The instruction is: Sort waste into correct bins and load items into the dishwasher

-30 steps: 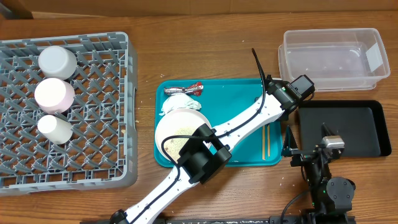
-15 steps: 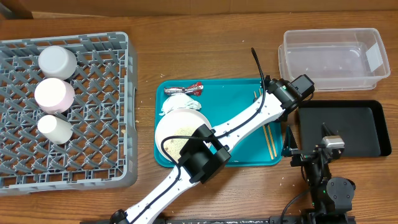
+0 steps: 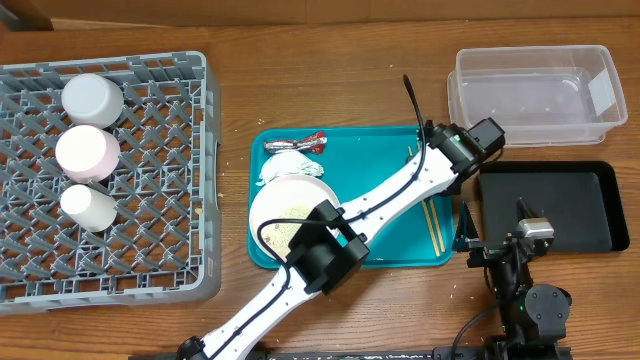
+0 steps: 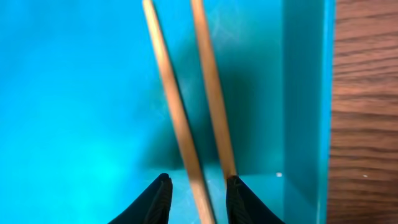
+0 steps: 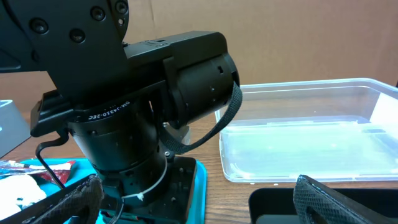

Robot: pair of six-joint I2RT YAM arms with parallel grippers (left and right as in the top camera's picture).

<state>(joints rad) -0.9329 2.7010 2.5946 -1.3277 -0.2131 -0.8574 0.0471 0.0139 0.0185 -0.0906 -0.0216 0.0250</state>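
Chopsticks (image 4: 213, 93) beside right wall of teal tray (image 4: 305, 93), left pincer (image 4: 198, 180) slightly apart astride one, no grip; right pincer (image 5: 199, 186) wide, empty.

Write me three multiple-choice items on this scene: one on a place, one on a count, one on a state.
1. Where does the wrapper lie?
A) in the clear tub
B) in the grey rack
C) on the teal tray

2. How many wooden sticks lie on that tray?
A) one
B) two
C) four

3. How does the right gripper stand?
A) open, holding nothing
B) shut on the wrapper
C) shut on a stick

Answers:
1 C: it sits at the tray's far edge beside the napkin.
2 B: the left wrist view shows two side by side.
3 A: its fingers stand far apart with nothing gripped.
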